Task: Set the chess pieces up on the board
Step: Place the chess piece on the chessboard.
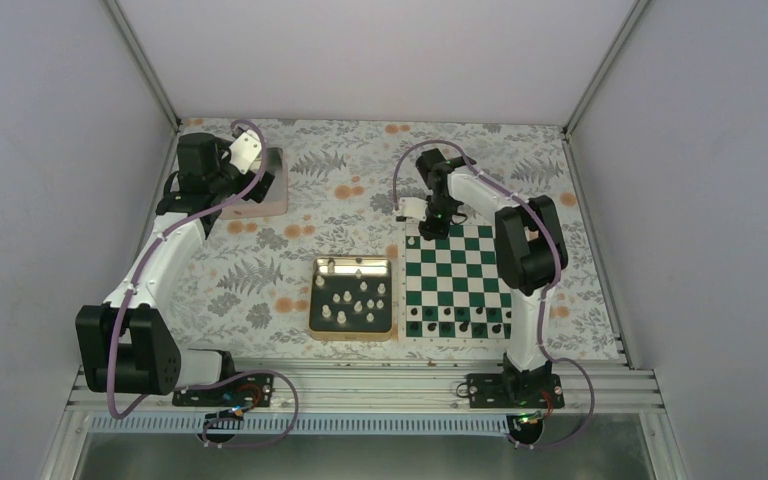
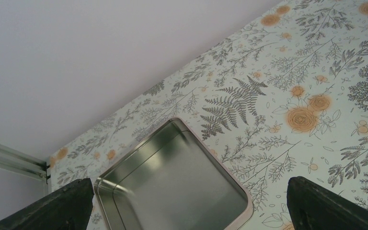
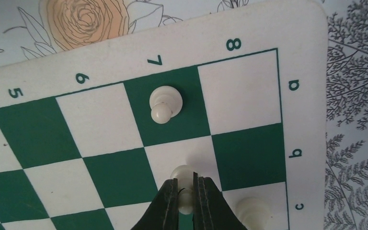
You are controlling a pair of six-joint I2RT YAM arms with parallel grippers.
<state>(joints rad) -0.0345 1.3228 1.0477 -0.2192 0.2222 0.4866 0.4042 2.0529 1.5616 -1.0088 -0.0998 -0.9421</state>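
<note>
My right gripper (image 3: 185,185) is shut on a small white pawn (image 3: 184,173), holding it over the white square in column 7, row b of the green and white board (image 3: 268,28). Another white pawn (image 3: 166,103) stands on the dark square at 7a. A third (image 3: 252,211) stands blurred by the c mark. From above, that gripper (image 1: 430,232) sits at the board's (image 1: 457,262) far left corner. Several white chess pieces (image 1: 348,300) lie in the gold-rimmed tray (image 1: 352,335). My left gripper (image 2: 191,211) hangs open above an empty metal tin (image 2: 211,153).
Black pieces (image 1: 457,322) line the board's near rows. The metal tin (image 1: 272,192) lies at the far left of the flowered table, under the left arm (image 1: 160,255). The grey enclosure walls close in on both sides and at the back.
</note>
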